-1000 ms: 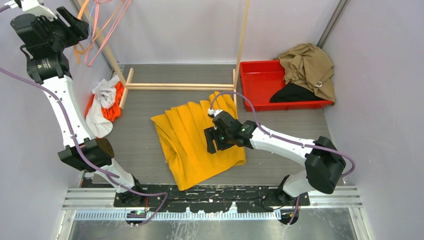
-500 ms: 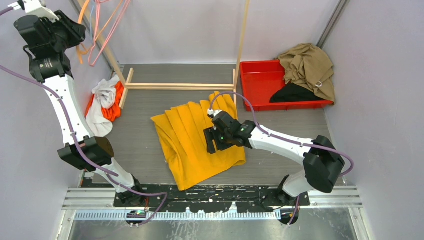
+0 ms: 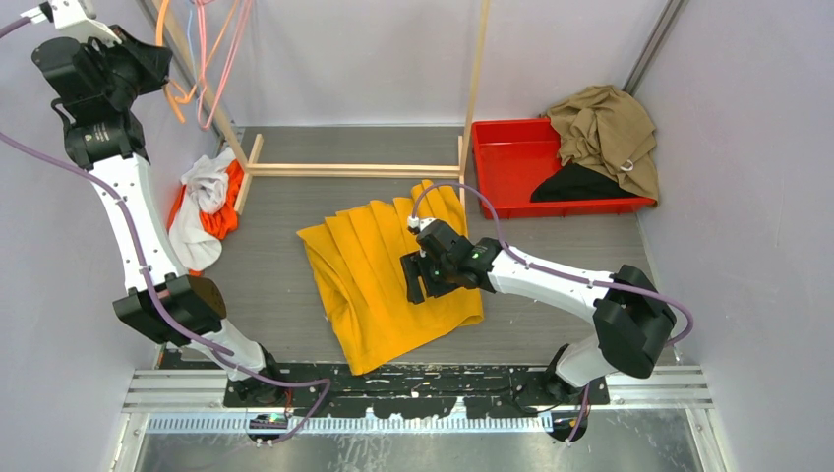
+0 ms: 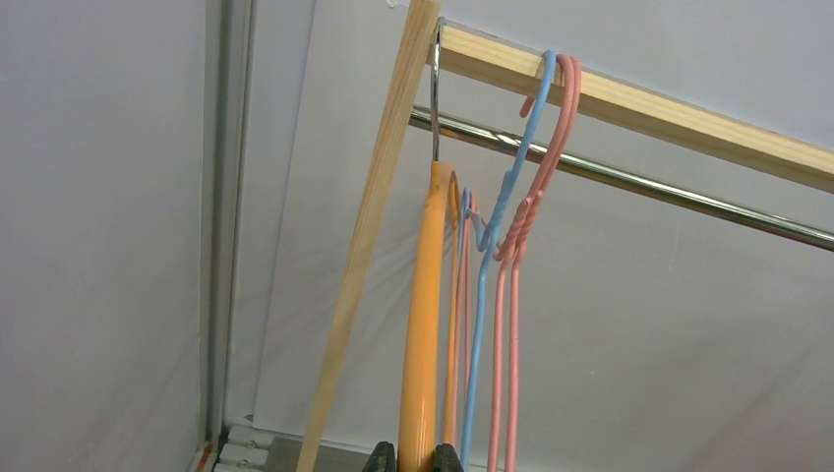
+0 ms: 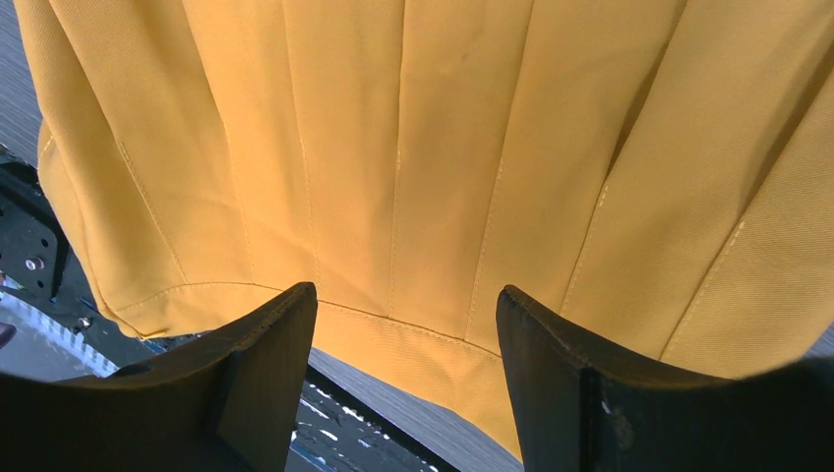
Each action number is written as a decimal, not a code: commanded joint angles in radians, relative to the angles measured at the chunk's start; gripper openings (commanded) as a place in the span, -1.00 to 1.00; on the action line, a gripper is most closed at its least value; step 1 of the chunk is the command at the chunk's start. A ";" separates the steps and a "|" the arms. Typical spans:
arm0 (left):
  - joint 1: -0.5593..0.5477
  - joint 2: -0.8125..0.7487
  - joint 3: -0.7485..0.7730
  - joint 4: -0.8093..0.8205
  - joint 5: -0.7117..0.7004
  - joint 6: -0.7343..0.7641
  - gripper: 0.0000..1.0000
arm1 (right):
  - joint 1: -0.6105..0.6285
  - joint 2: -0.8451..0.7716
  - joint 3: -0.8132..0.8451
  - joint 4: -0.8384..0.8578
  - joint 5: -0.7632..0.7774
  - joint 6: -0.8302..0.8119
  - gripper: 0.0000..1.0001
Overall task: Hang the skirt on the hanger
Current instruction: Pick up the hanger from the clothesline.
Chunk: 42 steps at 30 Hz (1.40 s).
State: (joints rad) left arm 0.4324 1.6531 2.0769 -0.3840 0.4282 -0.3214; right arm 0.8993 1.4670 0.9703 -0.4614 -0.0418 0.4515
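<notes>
Yellow cloth catches the eye first: the skirt (image 3: 379,285) lies spread flat on the grey table (image 3: 285,285), pleats fanned, waistband toward the arm bases. The right end effector (image 3: 415,277) sits low over its right half with fingers spread wide and nothing held; from its own camera the waistband runs between the two dark fingers (image 5: 266,374), though I cannot tell if they touch the fabric.

High at the far left, the left end effector (image 4: 413,458) is clenched on the lower part of an orange hanger (image 4: 421,324), which hangs by its metal hook from the wooden rail (image 4: 639,98), beside a blue hanger (image 4: 482,295) and pink hangers (image 4: 511,324).

A red tray (image 3: 511,162) at the far right holds tan and black clothes.
</notes>
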 commanded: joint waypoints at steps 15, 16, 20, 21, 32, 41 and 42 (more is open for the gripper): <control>0.004 -0.075 0.144 0.047 0.050 -0.011 -0.99 | -0.002 0.000 0.023 0.015 -0.013 0.013 0.43; 0.004 -0.063 0.182 0.003 0.049 -0.002 -0.99 | -0.003 0.002 0.025 0.013 -0.013 0.012 0.43; 0.004 -0.066 0.230 -0.081 0.030 0.026 -1.00 | -0.002 0.007 0.029 0.011 -0.017 0.012 0.43; 0.003 -0.080 0.211 -0.077 0.026 0.029 -1.00 | -0.002 0.009 0.029 0.009 -0.019 0.012 0.43; 0.004 -0.314 -0.251 0.234 -0.023 0.000 -1.00 | -0.002 0.014 0.031 0.001 -0.024 0.006 0.43; 0.003 -0.300 -0.291 0.366 -0.049 -0.039 -1.00 | -0.003 0.016 0.021 0.001 -0.024 0.007 0.42; 0.003 -0.290 -0.279 0.368 -0.049 -0.042 -1.00 | -0.002 0.018 0.021 0.000 -0.022 0.007 0.42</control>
State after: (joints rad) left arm 0.4339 1.3506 1.7298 -0.1825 0.3992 -0.3382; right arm 0.8993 1.4868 0.9707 -0.4763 -0.0616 0.4553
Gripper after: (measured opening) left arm 0.104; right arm 0.712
